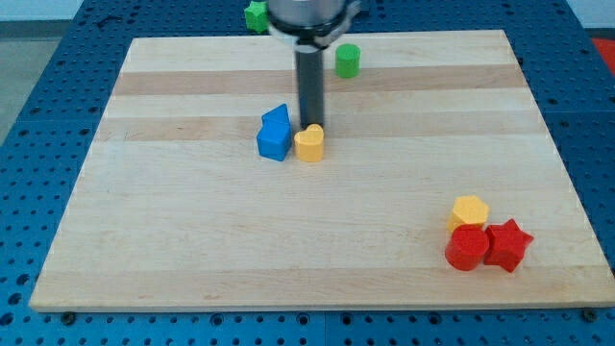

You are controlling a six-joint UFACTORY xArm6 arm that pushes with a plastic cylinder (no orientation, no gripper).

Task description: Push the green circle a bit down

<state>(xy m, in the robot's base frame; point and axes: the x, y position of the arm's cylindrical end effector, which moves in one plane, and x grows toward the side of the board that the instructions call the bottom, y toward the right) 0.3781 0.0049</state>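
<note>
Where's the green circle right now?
The green circle sits near the view's top edge, just right of the rod, above and right of my tip.

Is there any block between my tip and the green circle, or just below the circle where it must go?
Nothing visible. My tip stands just behind the yellow block, beside the blue block. The green circle lies up and right, with bare board between and below it.

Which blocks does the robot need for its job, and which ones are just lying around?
For the job:
green circle
my tip, now just behind the yellow heart

Just lying about:
yellow heart
blue block
green star
yellow hexagon
red circle
red star
</note>
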